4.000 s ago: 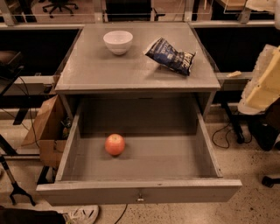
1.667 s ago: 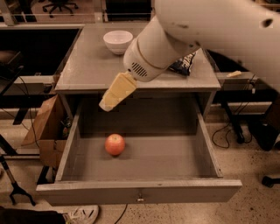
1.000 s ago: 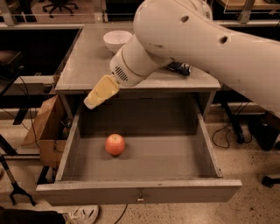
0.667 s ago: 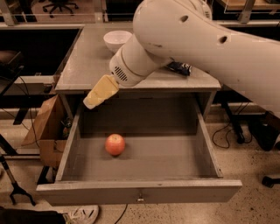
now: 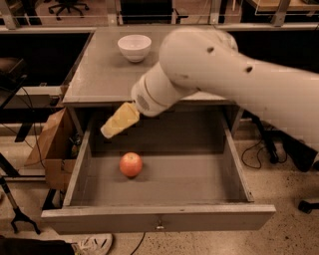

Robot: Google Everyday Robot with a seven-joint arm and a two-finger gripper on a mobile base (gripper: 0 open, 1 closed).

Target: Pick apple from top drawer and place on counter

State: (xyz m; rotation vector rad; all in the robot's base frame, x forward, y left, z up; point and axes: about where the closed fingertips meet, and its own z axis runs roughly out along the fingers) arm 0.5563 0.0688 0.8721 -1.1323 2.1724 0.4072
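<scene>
Hidden and cut-off items, for your reference:

1. Arm (image 5: 224,74): cut off by the right picture edge, so you see only its wrist and forearm.
2. Gripper (image 5: 112,127): hangs over the left rear of the top drawer (image 5: 149,219), above and just behind the apple (image 5: 130,164). Its upper end is lost against the arm's wrist.
3. Counter (image 5: 99,74): the arm covers the right half from you.
4. Top drawer: the arm and gripper hide part of the back wall (the front knob (image 5: 159,226) is small but visible).
5. Cardboard box (image 5: 47,149): the drawer's left wall hides its right side.
6. Shoe (image 5: 92,244): cut by the bottom edge.
7. Office chair (image 5: 65,6): only the base shows at the top edge.
</scene>
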